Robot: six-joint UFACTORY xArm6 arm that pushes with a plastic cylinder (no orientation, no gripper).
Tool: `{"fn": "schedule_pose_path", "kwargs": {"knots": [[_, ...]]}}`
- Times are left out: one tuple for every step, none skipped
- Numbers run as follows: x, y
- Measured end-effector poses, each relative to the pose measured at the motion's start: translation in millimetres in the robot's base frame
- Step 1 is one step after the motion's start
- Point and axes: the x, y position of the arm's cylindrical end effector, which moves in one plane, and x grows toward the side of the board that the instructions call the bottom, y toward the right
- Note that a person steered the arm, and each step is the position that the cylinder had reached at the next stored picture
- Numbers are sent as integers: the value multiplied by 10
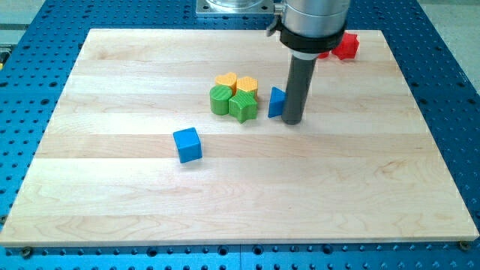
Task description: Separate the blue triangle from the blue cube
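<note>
The blue cube (187, 145) sits alone left of the board's middle. The blue triangle (277, 103) lies well up and to the right of it, just right of the green and yellow cluster, partly hidden behind my rod. My tip (292, 121) rests on the board touching the triangle's right side. The cube and the triangle are far apart.
Two green blocks (233, 103) and two yellow blocks (236, 82) form a tight cluster just left of the blue triangle. Two red blocks (346, 46) sit at the view's top right, one partly hidden by the arm. The wooden board (375, 187) lies on a blue perforated table.
</note>
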Motion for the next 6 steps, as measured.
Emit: {"fn": "schedule_pose_path", "kwargs": {"knots": [[7,-56],[-70,-86],[19,413],[-193,573],[-221,263],[-221,259]]}}
